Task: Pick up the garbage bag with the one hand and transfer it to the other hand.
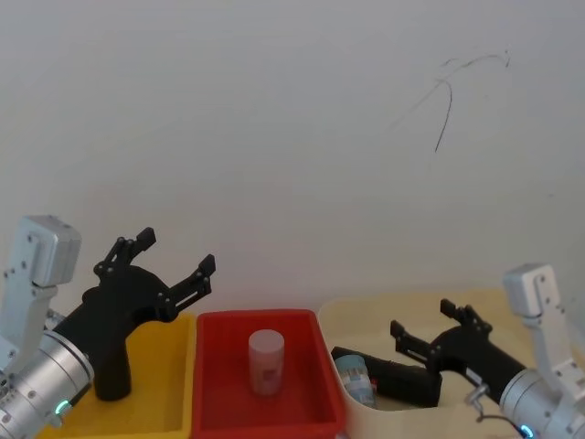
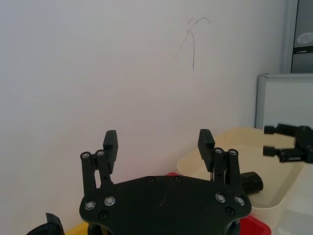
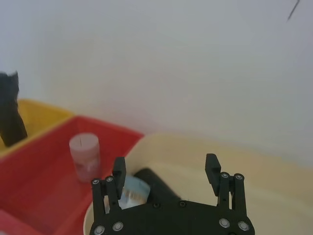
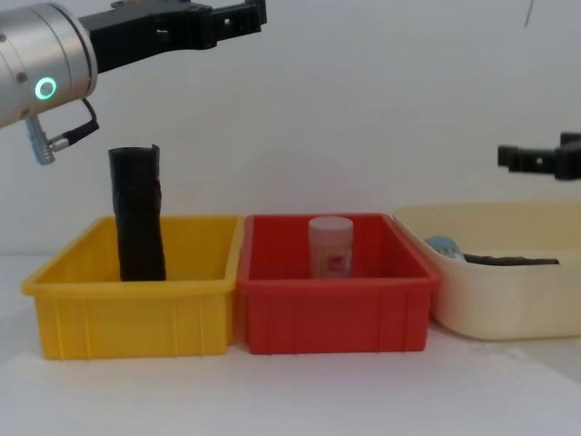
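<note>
Black, tightly rolled garbage bag [image 1: 407,382] lying flat in the smooth cream tub [image 1: 411,306] right of the red bin [image 1: 256,317], with a small pale bottle beside it at the end nearest that bin. Seen edge-on from the chest, as a glossy cylinder from the right wrist. Left gripper [image 1: 176,253] left of the red bin, fingers wide apart, empty. Right gripper [image 1: 422,318] over the tub, fingers spread, empty.
</note>
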